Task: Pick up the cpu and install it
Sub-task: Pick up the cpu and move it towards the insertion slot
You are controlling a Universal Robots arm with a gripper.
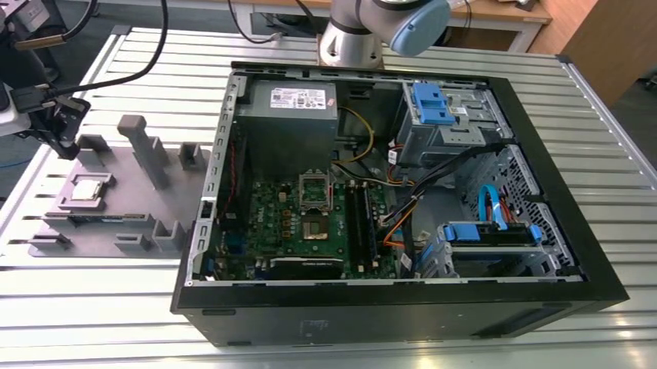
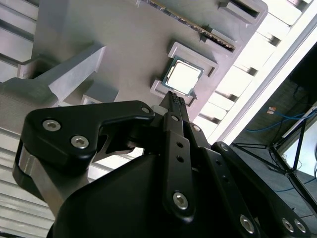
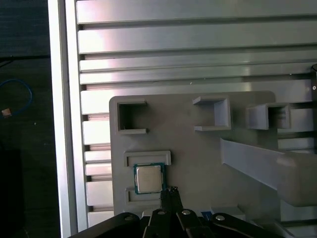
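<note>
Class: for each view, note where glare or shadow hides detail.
Second wrist view: glare whitens the cpu top; first wrist view: the table slats shine in bright bands; exterior view: the computer case interior lies in shade.

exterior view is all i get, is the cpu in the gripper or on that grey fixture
Observer: On the fixture. In both wrist views the cpu lies flat in a framed pocket of the grey fixture.
Operator: where is the gripper
Observer: In the first wrist view the gripper points at one corner of the cpu, not around it.
Operator: open or shut
Observer: Shut, with its fingers together and nothing between them.
</note>
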